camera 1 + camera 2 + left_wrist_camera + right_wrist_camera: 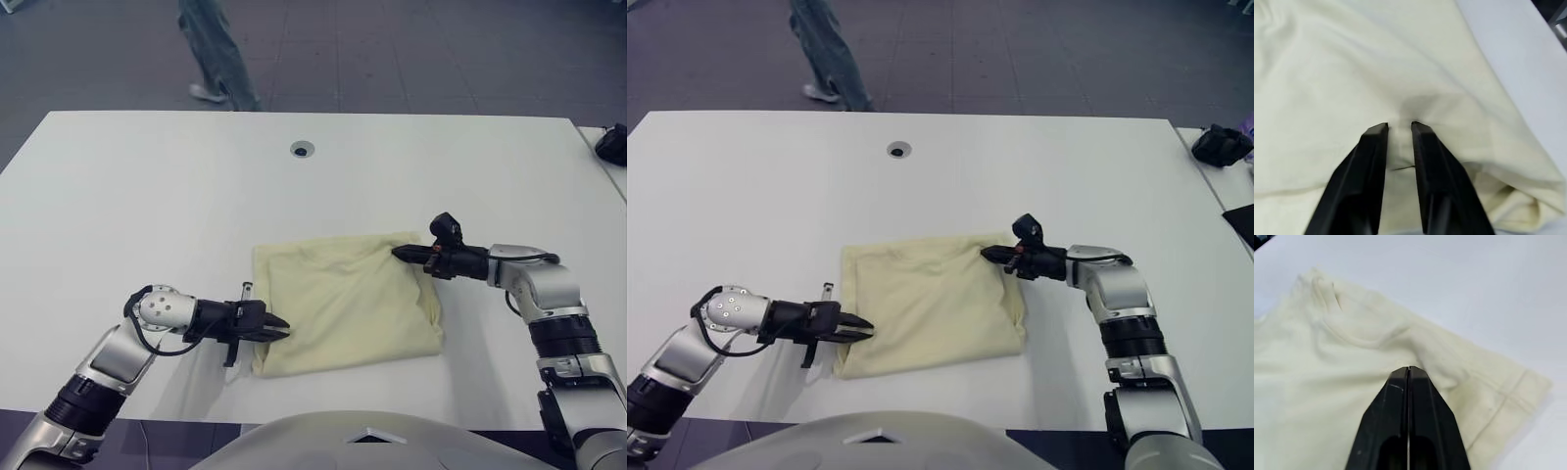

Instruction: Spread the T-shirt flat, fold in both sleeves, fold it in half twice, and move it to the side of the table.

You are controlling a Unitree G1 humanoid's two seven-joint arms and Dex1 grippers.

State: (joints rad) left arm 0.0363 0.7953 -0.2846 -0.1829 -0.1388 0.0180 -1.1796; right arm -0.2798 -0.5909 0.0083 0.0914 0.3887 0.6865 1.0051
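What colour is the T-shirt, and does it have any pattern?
The T-shirt is plain pale yellow with no pattern. It shows best in the left eye view.

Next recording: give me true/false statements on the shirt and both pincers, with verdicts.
1. The T-shirt lies spread flat, sleeves out. False: it is folded into a rough rectangle.
2. The right pincer is closed at the shirt's far right corner. True.
3. The left pincer is at the shirt's near left edge. True.
4. The shirt lies at the side of the table. False: it lies about midway across, toward the near edge.
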